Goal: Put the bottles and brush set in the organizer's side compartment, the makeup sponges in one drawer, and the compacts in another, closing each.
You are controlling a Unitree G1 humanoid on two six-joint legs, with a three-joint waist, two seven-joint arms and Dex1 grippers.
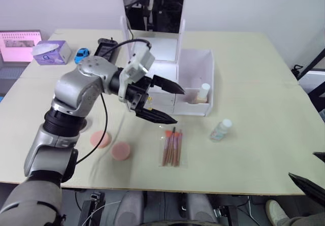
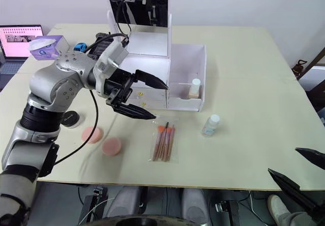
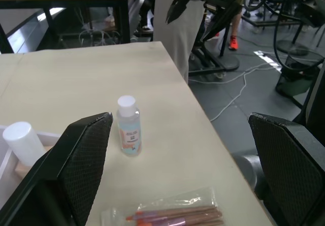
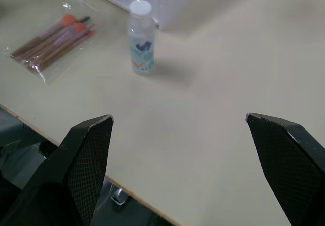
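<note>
L gripper [image 1: 165,102] spread wide, empty, above table w/ brush set [image 1: 173,147] just below-ahead; R gripper [image 4: 183,150] also splayed, empty, near clear bottle [image 1: 221,129]; beige bottle [image 1: 203,93] already in side compartment [image 1: 195,66]; prob. R moves in to clear bottle, closes on it.

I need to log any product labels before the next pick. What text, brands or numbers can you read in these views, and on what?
No text can be read as words in any view.
Clear squat white-capped bottle: blue and pink printed label, lettering too small to read.
Purple tissue box: pale printed patches, too blurred to read.
Laptop screen with a pink page: content too small to read.
Beige-liquid white-capped bottle in the white organizer's side compartment: no label legible.
</note>
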